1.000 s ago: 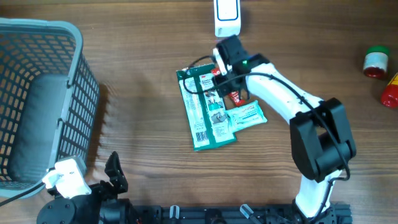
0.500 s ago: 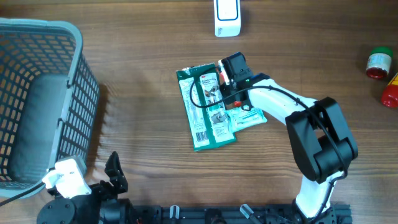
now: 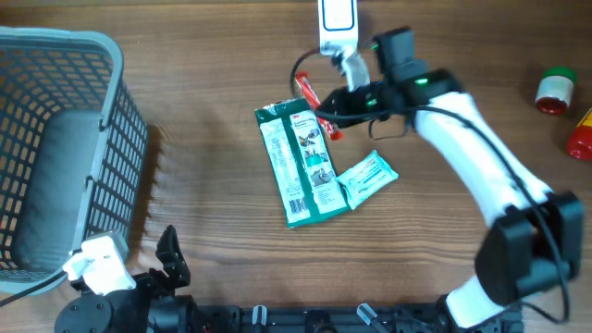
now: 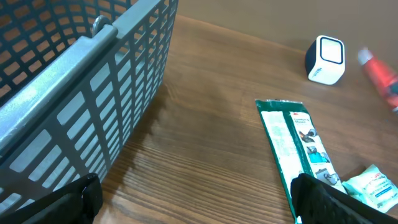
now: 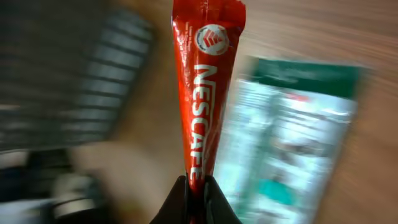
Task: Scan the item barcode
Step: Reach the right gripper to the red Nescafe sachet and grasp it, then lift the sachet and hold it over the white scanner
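right gripper (image 5: 196,194) pinches Nescafe stick (image 5: 202,93) by middle, probably to leave barcode clear for scanner (image 3: 337,23) at 12 o'clock (blurry tho); left gripper (image 4: 193,186) wide, parked.

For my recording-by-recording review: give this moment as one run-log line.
right fingers: shut on Nescafe sachet, near scanner | left fingers: open, beside basket

basket (image 3: 113,111) far left, packet (image 3: 301,168) centre, scanner (image 3: 337,24) behind, bottle (image 3: 556,92) far right
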You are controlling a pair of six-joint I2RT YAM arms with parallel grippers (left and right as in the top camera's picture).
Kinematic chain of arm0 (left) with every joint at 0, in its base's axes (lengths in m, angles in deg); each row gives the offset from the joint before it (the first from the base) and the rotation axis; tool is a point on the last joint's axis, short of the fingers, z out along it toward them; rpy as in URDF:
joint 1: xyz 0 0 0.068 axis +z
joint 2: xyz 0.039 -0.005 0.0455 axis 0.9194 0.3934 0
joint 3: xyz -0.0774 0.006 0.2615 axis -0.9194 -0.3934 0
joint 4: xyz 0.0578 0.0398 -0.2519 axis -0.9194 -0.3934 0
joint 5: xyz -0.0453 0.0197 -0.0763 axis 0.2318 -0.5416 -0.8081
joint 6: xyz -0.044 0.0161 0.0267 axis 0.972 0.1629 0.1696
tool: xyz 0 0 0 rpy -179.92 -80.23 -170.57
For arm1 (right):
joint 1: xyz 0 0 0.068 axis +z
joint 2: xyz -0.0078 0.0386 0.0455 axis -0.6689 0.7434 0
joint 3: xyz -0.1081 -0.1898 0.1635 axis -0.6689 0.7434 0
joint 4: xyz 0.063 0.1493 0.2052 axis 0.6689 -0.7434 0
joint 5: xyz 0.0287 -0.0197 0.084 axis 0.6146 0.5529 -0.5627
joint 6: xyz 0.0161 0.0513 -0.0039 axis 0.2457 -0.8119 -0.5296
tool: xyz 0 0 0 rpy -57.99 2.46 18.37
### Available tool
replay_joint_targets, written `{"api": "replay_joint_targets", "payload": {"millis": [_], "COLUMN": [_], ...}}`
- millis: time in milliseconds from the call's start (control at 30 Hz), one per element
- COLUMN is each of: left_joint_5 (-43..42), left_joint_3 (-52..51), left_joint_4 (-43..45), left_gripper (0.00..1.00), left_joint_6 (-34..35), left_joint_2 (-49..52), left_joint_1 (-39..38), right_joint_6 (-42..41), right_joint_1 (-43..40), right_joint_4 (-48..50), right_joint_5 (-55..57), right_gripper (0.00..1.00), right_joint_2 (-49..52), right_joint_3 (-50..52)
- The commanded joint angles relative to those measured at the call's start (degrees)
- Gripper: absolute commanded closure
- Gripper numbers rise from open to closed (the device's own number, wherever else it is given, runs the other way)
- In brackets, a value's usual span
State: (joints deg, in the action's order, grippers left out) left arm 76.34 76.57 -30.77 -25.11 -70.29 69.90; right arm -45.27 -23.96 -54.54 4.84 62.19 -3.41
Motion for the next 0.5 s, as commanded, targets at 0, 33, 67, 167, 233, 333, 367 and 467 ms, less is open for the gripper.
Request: {"api": "replay_joint_targets", "payload": {"millis": [0, 33, 67, 167, 233, 333, 367, 467], "left_joint_5": [-0.5, -0.5, -0.5, -0.5, -0.5, -0.5, -0.5, -0.5], "left_joint_3": [0.1, 0.1, 0.1, 0.1, 0.1, 0.1, 0.1, 0.1], "left_joint_4": [0.1, 0.1, 0.1, 0.1, 0.1, 0.1, 0.1, 0.1], "left_gripper": [0.00, 0.00, 0.00, 0.00, 0.00, 0.00, 0.00, 0.00], "left_joint_6": [0.3, 0.3, 0.3, 0.3, 0.3, 0.3, 0.3, 0.3], "left_joint_2": [-0.3, -0.3, -0.3, -0.3, -0.3, -0.3, -0.3, -0.3], "left_joint_1": [-0.2, -0.2, -0.2, -0.2, -0.2, -0.2, -0.2, -0.2], "right_joint_6": [-19.1, -26.4, -31.8, -37.9, -38.5, -44.9, -47.5, -50.6], "right_joint_1": [-0.6, -0.6, -0.6, -0.6, -0.6, -0.6, -0.6, -0.6], "right_joint_4": [-1.8, -1.8, -1.7, -1.7, -1.8, -1.8, -1.8, -1.7], "right_joint_5": [-27.4, -29.3, -30.6, -34.7, -39.9, -44.8, -44.6, -42.3], "right_gripper": [0.96, 0.96, 0.96, 0.96, 0.96, 0.95, 0.96, 0.96], "right_joint_2": [-0.4, -0.4, -0.4, -0.4, -0.4, -0.4, -0.4, -0.4], "right_joint_3": [0.0, 0.1, 0.1, 0.1, 0.1, 0.1, 0.1, 0.1]}}
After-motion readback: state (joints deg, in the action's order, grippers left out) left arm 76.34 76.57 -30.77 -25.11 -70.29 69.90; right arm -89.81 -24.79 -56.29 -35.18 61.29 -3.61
